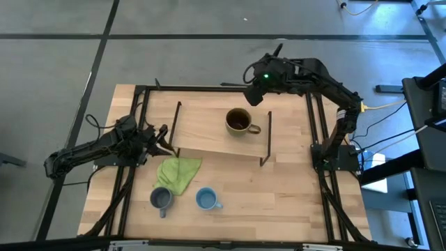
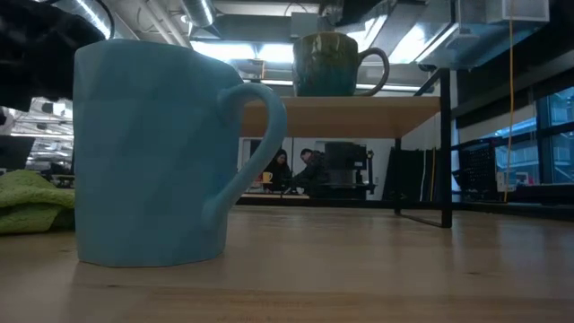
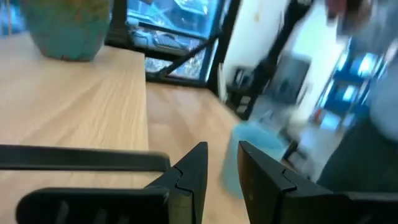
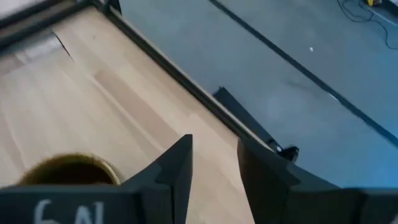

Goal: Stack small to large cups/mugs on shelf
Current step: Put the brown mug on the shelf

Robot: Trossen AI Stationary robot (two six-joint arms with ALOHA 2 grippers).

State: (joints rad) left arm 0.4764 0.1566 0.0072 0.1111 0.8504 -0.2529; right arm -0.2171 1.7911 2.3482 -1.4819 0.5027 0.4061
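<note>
The olive-brown mug (image 1: 239, 121) stands upright on the light-wood shelf (image 1: 209, 143); it also shows in the low view (image 2: 330, 63). The grey-blue mug (image 1: 161, 199) and the light-blue mug (image 1: 205, 199) stand on the tabletop near the front edge. My left gripper (image 1: 166, 139) is at the shelf's left end, low, narrowly open and empty (image 3: 222, 168). My right gripper (image 1: 254, 94) hovers beyond the shelf's far edge, above the olive mug (image 4: 68, 171), narrowly open and empty (image 4: 214, 162).
A lime-green cloth (image 1: 178, 173) lies crumpled on the tabletop between the shelf and the two small mugs. The shelf's black rod legs (image 1: 266, 139) stand at both ends. A black frame (image 1: 317, 132) runs round the table. People sit far off in the room (image 2: 296, 170).
</note>
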